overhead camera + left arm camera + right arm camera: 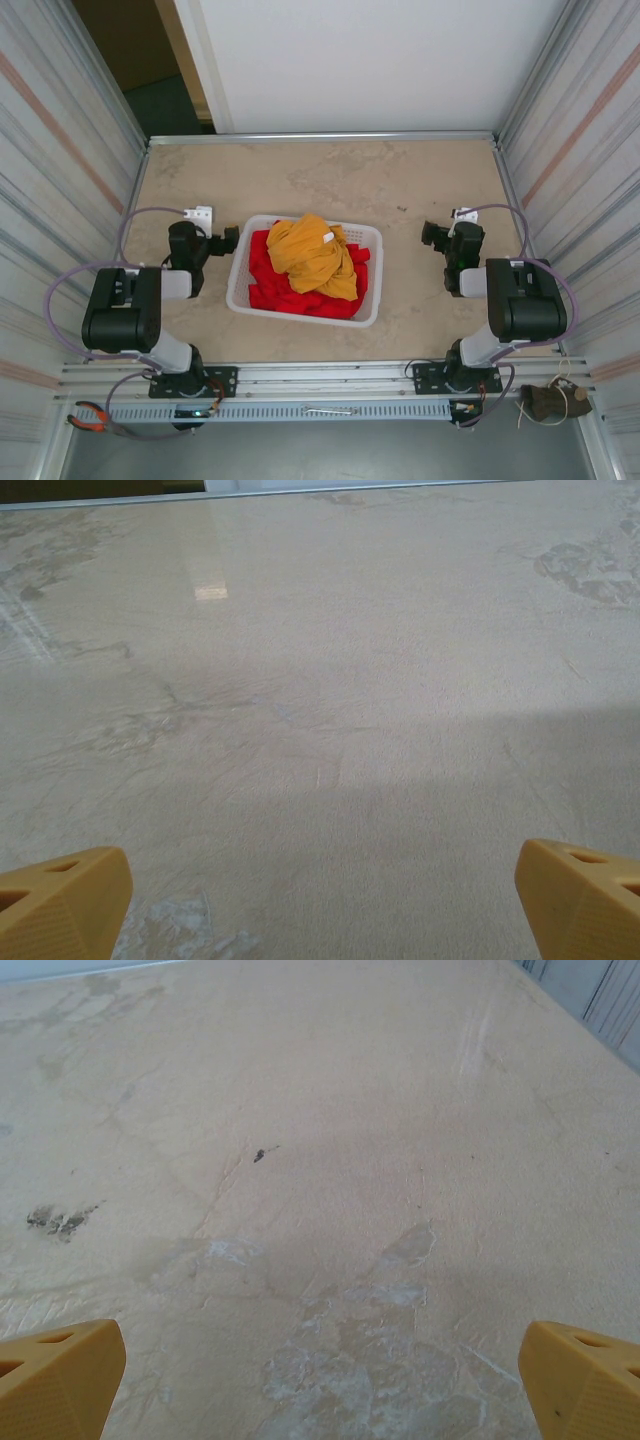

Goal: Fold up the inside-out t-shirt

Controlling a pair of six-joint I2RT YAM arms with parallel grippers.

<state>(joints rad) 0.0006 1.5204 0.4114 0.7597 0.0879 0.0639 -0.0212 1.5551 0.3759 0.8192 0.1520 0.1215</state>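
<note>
Find inside-out t-shirt heaped on red garments in basket, nearer left jaws than right jaws; both pairs apart, empty.

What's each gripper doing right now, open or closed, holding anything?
Left gripper: open, holding nothing.
Right gripper: open, holding nothing.

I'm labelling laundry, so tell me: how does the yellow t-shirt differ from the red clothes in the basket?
The yellow t-shirt is mustard, the red clothes bright red. The t-shirt is heaped on top; the red clothes lie under it and spread to the walls of the white basket. A small white tag shows on the t-shirt, none on the red clothes. Both are crumpled, inside that basket.
</note>
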